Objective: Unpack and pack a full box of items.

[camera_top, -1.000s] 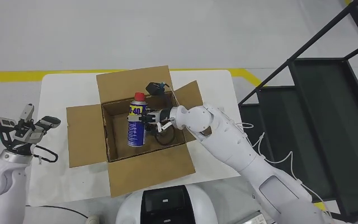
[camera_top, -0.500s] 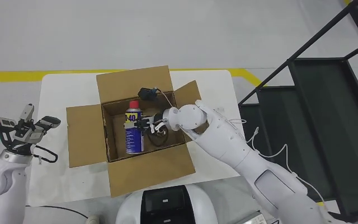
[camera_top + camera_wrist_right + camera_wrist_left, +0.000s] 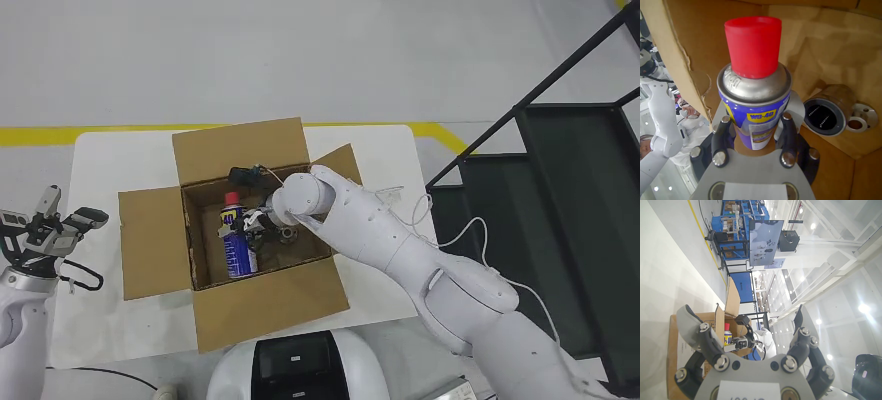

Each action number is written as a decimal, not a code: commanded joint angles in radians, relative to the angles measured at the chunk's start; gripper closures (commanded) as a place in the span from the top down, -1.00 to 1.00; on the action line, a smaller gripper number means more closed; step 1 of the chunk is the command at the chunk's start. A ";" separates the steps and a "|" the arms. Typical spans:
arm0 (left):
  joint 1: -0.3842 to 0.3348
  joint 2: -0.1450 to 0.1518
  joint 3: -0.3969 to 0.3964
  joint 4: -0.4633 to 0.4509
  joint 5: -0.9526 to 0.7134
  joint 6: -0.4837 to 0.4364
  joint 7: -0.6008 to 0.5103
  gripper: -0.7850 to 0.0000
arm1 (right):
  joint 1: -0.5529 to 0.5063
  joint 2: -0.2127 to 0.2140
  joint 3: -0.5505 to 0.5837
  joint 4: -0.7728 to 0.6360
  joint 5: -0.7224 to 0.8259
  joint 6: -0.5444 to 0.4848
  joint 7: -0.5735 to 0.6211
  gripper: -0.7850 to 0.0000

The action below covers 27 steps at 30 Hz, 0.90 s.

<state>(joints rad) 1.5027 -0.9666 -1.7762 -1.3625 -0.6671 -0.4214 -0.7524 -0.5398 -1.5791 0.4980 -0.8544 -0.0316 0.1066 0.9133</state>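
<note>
Right jaws clamped on a sideways blue-and-yellow metal spray can with a red plastic cap [image 3: 757, 115], inside the open brown cardboard box [image 3: 157, 245].
The can is low by the box's left wall, with a grey flanged metal sleeve [image 3: 824, 115] just beside it. The box stands mid-way on the white bench [image 3: 100, 165]. Left jaws gape empty past the bench's left edge. Packing or unpacking, I cannot tell; either way the next move is to open the right jaws and let the can go in the box.

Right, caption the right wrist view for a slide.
Right gripper holds a red-capped spray can in the cardboard box beside a flanged bearing.
</note>
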 commanded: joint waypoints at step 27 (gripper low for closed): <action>0.000 0.000 0.000 0.000 0.000 0.000 0.000 1.00 | 0.010 -0.017 0.144 -0.011 0.018 -0.259 -0.077 1.00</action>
<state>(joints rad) 1.5027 -0.9666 -1.7762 -1.3625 -0.6671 -0.4214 -0.7524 -0.5136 -1.6119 0.6191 -0.8192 0.0023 -0.1494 0.8412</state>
